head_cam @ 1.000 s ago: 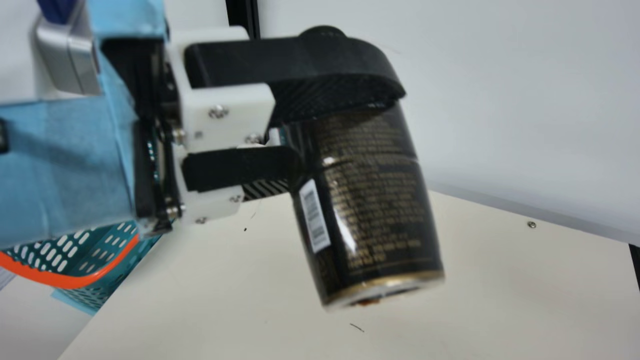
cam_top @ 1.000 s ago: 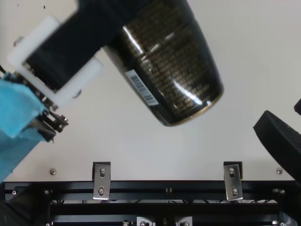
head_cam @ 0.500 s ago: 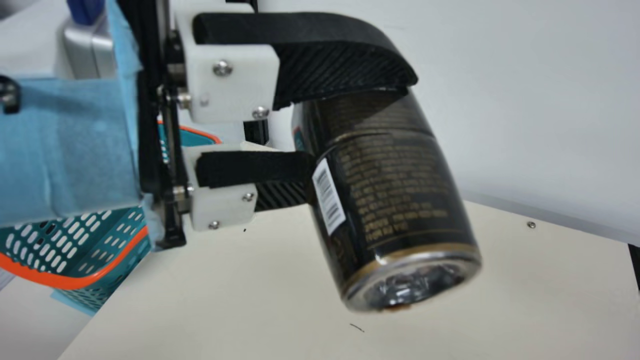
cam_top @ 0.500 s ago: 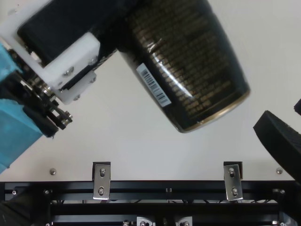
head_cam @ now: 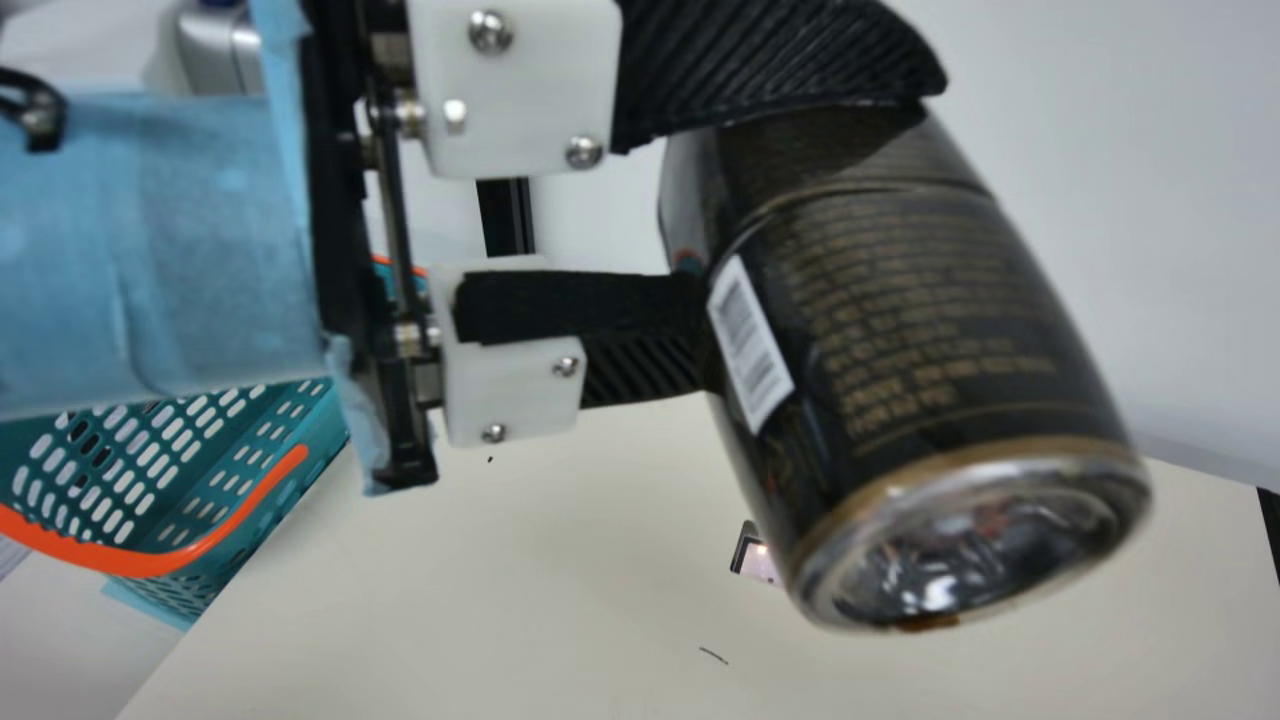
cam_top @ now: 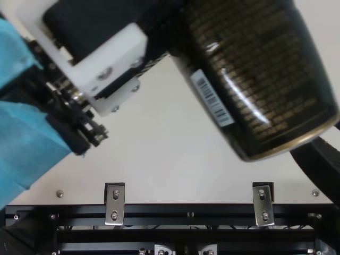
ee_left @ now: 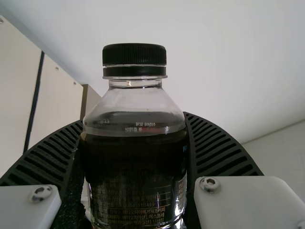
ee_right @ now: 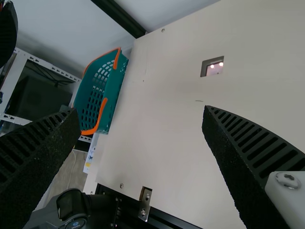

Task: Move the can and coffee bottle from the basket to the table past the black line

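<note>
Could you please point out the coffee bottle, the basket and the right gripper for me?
Coffee bottle (ee_left: 133, 181): left wrist view, dark body.
Basket (ee_right: 115, 90): right wrist view, green side wall.
Right gripper (ee_right: 141, 111): right wrist view, midway between its fingertips.

Glossy plastic coffee bottle (head_cam: 900, 330), matt ribbed fingers (head_cam: 770, 65), smooth table (head_cam: 560, 580)

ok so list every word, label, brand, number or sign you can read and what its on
Nothing can be quoted with certainty.
Gold print on the coffee bottle: too small and blurred.
White barcode label on the bottle: any digits too small.
Pale print near the bottle's shoulder: too small.
</note>
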Robot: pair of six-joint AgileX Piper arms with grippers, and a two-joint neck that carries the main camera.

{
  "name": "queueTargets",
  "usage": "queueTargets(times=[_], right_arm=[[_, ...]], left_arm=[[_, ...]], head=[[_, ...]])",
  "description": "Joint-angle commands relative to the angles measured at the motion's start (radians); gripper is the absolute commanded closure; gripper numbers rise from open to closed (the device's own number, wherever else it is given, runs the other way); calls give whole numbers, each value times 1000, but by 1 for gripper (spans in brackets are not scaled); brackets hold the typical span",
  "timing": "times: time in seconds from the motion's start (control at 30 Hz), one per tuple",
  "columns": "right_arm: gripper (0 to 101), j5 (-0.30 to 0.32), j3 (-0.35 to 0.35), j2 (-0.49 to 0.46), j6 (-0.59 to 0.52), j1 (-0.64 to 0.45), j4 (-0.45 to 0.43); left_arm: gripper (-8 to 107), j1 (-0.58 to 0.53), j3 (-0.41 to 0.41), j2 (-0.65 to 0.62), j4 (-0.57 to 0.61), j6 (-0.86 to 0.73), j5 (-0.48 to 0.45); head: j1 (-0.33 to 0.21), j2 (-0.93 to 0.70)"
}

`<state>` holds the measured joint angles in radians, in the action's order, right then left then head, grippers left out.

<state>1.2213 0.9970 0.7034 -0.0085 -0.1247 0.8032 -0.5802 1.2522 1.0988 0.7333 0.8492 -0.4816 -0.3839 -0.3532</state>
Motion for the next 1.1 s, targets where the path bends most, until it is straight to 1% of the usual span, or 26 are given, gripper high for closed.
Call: queueTargets(times=[0.0,0.1,0.13,0.33,0.77,1.07], right_arm=[[0,0,0,0,0,0,0],[0,0,0,0,0,0,0],[0,0,0,0,0,0,0],[0,0,0,0,0,0,0],[0,0,0,0,0,0,0],[0,0,0,0,0,0,0]], left_arm=[[89,-17,8,7,-9,10,13],[89,-42,18,21,-33,28,33],[89,-34,14,18,-20,18,28],[89,-40,18,22,-31,25,32],[89,-40,18,22,-31,25,32],[89,-40,18,22,-31,25,32]], head=[[-1,9],[-1,9],[-1,9],[1,28],[25,254],[20,378]])
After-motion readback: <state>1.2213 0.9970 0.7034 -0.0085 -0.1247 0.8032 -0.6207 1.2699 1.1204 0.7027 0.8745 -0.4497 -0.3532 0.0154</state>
